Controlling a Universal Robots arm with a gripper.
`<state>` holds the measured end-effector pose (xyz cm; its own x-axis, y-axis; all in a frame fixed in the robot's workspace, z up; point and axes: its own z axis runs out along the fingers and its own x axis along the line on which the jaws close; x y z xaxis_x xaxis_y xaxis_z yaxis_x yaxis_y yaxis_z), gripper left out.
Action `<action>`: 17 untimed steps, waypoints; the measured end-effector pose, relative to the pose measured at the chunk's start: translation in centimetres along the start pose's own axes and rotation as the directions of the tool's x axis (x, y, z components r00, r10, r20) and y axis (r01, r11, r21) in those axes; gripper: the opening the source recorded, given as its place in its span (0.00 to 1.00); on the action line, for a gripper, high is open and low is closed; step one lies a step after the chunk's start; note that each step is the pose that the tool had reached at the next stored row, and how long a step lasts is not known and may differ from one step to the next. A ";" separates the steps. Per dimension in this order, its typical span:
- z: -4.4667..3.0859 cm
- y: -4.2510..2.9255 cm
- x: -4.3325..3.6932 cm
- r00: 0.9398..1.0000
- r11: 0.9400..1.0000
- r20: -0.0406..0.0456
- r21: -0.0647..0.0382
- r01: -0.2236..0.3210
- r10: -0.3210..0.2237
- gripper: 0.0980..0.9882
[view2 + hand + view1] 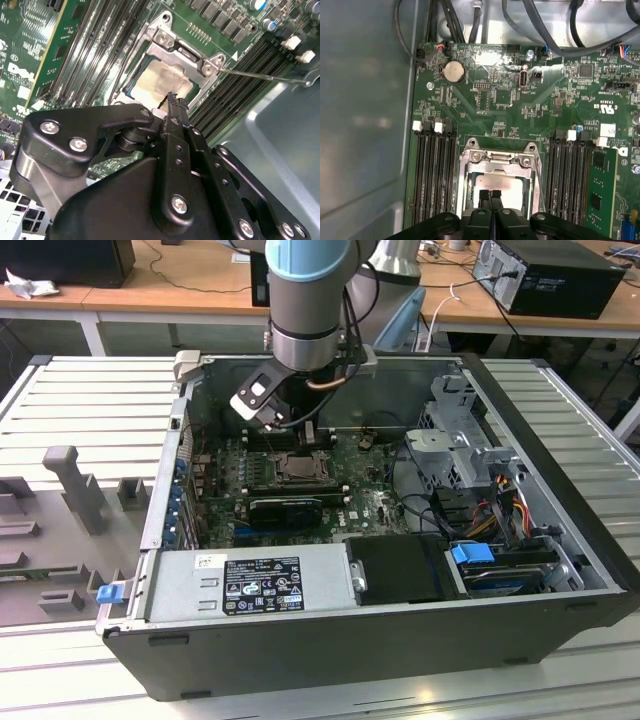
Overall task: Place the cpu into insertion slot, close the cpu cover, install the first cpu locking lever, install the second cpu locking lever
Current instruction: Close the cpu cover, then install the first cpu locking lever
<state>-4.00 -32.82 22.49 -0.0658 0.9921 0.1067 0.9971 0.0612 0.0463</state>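
CPU (pixel 506 182) sits in the insertion slot (pixel 299 468), near the middle of the green board (pixel 495 102) inside the open computer case (pixel 560 540). Its pale metal top shows through the central opening of the CPU cover (pixel 497 159). The cover appears to lie flat over the chip, with its two-screw end on the side of the socket away from the fingers.

The relation that matters is between the gripper (pixel 490 193) and this socket. In the first wrist view the two black fingers are pressed together into a single narrow tip with nothing between them. That tip stands directly over the edge of the chip nearest the gripper, roughly on the socket's centre line. The second wrist view agrees: the gripper (pixel 173 98) points down at the CPU (pixel 155 80), just short of the cover (pixel 182 52). Whether the tip touches the metal or hangs just above it, I cannot tell.

A thin wire locking lever (pixel 538 189) runs along one side of the socket, parallel to the memory slots (pixel 570 175) and just beside the fingertips. In the second wrist view the same lever (pixel 260 75) reaches out from the cover's corner across the memory slots (which suggests it is not yet hooked down, though that is a judgement). Its long axis lies along the socket's side, not across the fingers' path.

In the exterior view the arm (pixel 305 300) stands nearly upright over the socket.
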 end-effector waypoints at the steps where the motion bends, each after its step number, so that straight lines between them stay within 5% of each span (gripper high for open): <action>1: 0.00 -0.08 0.01 1.000 1.000 0.000 0.000 0.000 0.000 0.01; 10: -0.63 -0.33 0.08 1.000 1.000 0.000 0.000 0.000 0.000 0.01; 12: -1.68 -0.28 0.19 1.000 1.000 0.000 0.000 0.000 0.000 0.01; 17: -2.95 -0.23 0.33 1.000 1.000 0.000 0.000 0.000 0.000 0.01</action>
<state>-4.36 -32.83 25.44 -0.0658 0.9921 0.1067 0.9971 0.0611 0.0463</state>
